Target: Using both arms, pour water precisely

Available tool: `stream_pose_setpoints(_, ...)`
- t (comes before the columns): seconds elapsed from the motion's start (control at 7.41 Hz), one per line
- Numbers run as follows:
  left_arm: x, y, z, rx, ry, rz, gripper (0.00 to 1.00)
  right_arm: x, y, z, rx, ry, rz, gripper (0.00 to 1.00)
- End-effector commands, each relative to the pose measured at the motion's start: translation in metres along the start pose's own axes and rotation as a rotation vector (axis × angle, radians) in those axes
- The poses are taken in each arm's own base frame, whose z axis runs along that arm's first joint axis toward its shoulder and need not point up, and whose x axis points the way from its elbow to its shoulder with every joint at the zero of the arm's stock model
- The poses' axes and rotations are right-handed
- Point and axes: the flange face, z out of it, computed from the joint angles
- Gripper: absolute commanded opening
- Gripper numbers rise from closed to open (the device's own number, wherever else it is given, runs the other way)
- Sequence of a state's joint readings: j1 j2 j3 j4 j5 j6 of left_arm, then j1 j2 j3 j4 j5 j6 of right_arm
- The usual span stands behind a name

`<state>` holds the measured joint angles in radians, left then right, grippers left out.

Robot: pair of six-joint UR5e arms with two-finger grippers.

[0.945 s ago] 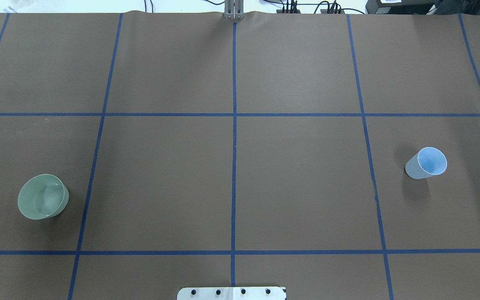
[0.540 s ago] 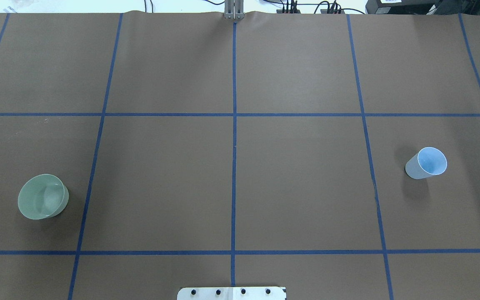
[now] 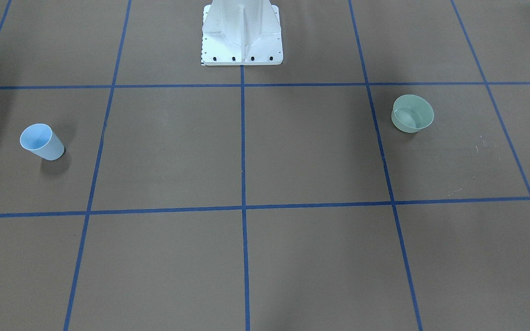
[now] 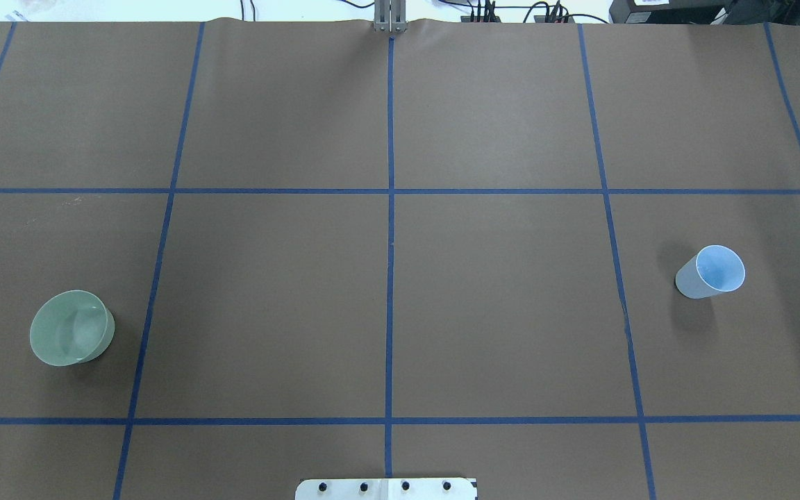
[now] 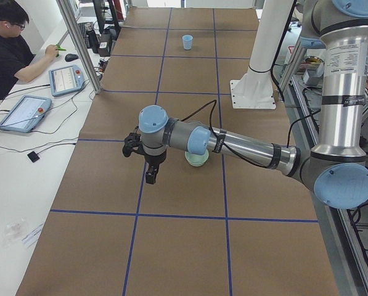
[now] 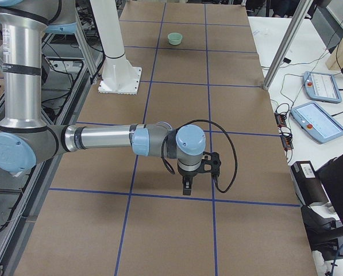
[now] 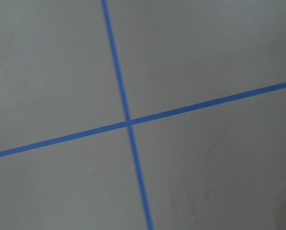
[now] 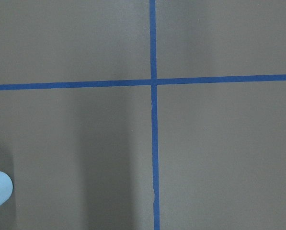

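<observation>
Brown table (image 4: 497, 312) with blue tape (image 4: 390, 278) under left arm (image 5: 245, 147), operator (image 5: 8, 52) beside

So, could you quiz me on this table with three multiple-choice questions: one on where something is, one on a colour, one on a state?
1. On which side of the table does the bowl stand?
A) the robot's left
B) the robot's right
C) dead centre

2. What colour is the cup?
A) red
B) pale blue
C) black

3. The cup is:
A) lying on its side
B) held in a pincer
C) upright, standing free

Answers:
1 A: it sits at the left of the overhead view, which is the left arm's side.
2 B: its wall and inside both show pale blue.
3 C: its mouth faces up and nothing touches it in the overhead view.
</observation>
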<state>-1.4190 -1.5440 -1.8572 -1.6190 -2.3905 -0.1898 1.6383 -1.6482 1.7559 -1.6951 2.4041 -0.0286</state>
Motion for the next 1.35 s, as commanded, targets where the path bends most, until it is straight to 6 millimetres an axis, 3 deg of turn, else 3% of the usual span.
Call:
stream_pose_setpoints(0.0,0.060,0.028,0.050,0.007,0.066,-0.121,1.00,0.000,0.000,0.000,0.001,0.000,-0.001,0.99)
stream_pose_setpoints(0.4,0.119,0.097,0.137,-0.002,0.042,-0.156,0.99,0.000,0.000,0.000,0.002,0.002,-0.004,0.99)
stream_pose_setpoints(0.81,0.134,0.120,0.172,-0.088,0.025,-0.119,0.99,0.002,0.001,0.001,-0.003,0.006,0.000,0.99)
stream_pose_setpoints(1.21,0.135,0.129,0.189,-0.123,0.015,-0.106,0.99,0.002,0.001,0.002,-0.004,0.006,0.002,0.99)
